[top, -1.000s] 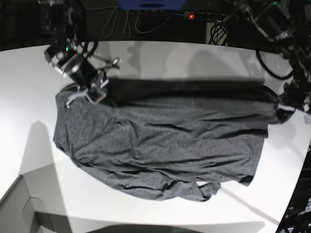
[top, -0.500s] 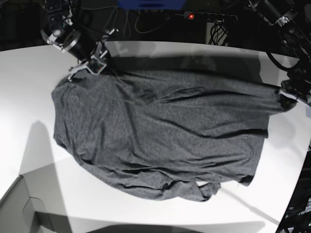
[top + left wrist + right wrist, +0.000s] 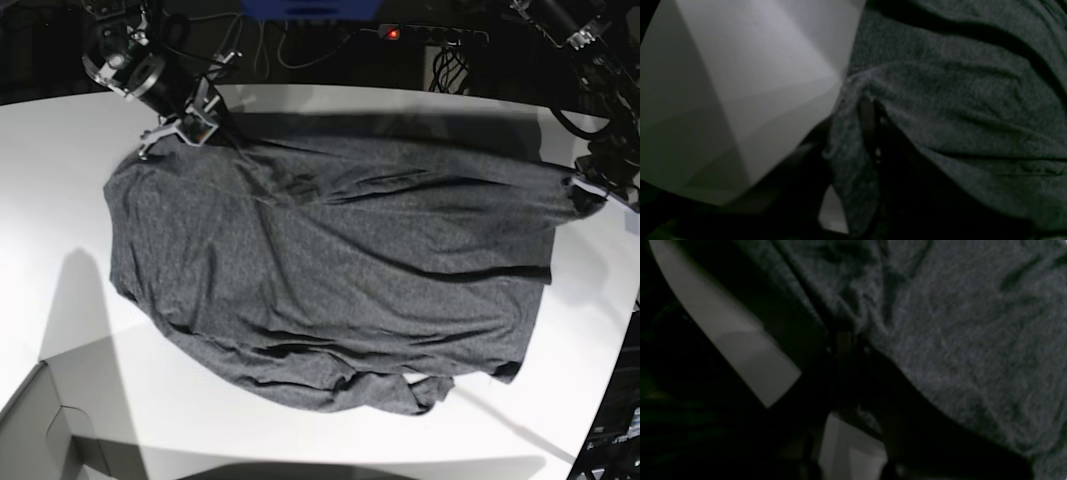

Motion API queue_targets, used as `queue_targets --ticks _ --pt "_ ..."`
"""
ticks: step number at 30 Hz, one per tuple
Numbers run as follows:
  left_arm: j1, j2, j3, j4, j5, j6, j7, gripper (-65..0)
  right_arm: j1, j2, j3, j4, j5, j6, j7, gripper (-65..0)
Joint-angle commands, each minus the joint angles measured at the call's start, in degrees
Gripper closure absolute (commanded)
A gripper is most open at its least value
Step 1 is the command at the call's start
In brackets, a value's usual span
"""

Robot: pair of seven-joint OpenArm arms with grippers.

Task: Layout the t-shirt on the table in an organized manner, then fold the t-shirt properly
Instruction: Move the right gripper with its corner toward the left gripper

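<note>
Along the table's far edge, you are stretching the t-shirt, left gripper and right gripper each clamped on cloth; smoothing and folding are waiting.

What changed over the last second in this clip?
The right gripper carried its corner of the t-shirt toward the table's far edge; the left gripper drew its corner back too, opening out the folded far edge. Both stayed shut on the cloth; the near hem stayed bunched.
</note>
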State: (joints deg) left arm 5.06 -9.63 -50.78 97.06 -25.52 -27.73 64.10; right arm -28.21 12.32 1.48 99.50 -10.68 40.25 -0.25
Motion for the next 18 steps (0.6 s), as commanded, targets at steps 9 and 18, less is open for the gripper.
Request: queue_targets --ticks 9,18 --pt "-0.4 -0.9 -0.2 1.6 -0.8 -0.2 -0.5 -0.1 -1.4 -2.9 4.2 4.4 0.9 -0.2 1.2 -25.8" --pt "-0.4 -0.8 -0.2 1.6 -0.9 -0.2 -0.6 -0.1 -4.8 -3.0 -0.3 9.8 1.0 -0.2 1.3 -35.0"
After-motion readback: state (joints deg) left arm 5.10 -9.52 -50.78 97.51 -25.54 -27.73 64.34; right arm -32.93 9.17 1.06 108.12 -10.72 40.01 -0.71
